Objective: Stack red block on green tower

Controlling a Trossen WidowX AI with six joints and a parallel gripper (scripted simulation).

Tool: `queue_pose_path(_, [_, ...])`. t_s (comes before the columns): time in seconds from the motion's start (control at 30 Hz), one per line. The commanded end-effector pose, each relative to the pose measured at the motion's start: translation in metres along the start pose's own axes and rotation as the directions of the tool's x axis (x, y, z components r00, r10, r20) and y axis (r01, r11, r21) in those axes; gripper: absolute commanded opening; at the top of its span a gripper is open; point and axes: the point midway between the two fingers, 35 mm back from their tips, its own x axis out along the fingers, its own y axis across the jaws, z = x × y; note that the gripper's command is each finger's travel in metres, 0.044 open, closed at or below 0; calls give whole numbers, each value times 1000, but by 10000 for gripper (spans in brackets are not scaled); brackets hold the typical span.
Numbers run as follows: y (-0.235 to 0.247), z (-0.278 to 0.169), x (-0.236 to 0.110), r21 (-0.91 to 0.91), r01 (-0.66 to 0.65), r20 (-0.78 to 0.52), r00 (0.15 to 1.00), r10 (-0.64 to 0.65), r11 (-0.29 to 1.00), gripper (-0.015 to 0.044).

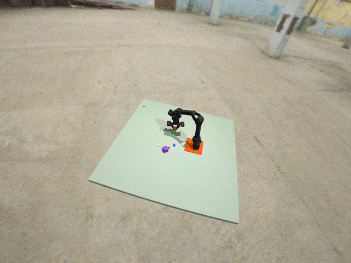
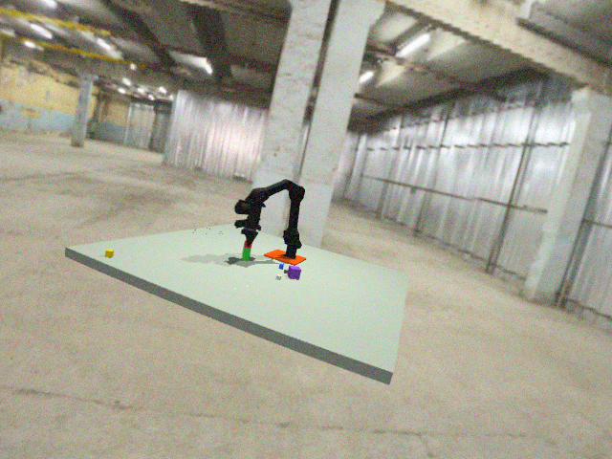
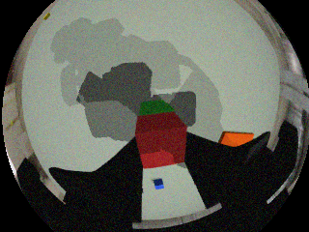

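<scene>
1. No brand, label or readable writing is seen on any object in the three views.
2. The gripper (image 2: 248, 241) is clenched on the red block (image 3: 160, 139), which is held between the fingers directly above the green tower (image 2: 246, 253).
3. In the exterior view the red block (image 2: 247, 244) is seen at the tower's top; whether the two touch cannot be told.
4. In the wrist view only a green sliver of the tower (image 3: 154, 107) is shown, just beyond the block's far edge.
5. A small blue cube (image 3: 158, 184) is framed between the fingers in the wrist view, on the near side of the block.
6. The purple cube (image 1: 165, 148) and the tiny white cube (image 1: 157, 145) are shown only in the top and exterior views, below and beside the gripper.
7. The yellow cube (image 1: 143, 105) lies well apart, at the mat's (image 1: 170, 183) far corner.
8. The orange base plate (image 1: 201, 150) is seen to the right of the gripper.
</scene>
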Motion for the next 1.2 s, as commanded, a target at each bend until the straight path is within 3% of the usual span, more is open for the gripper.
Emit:
queue_pose_path(0.0, [0,1,0,0,1,4,1000,-1,1000,0])
queue_pose_path(0.5, [0,1,-3,0,1,4,1000,-1,1000,0])
queue_pose_path(1.03, [0,0,0,0,0,0,1000,0,1000,420])
queue_pose_path(1.17, [0,0,0,0,0,0,1000,0,1000,440])
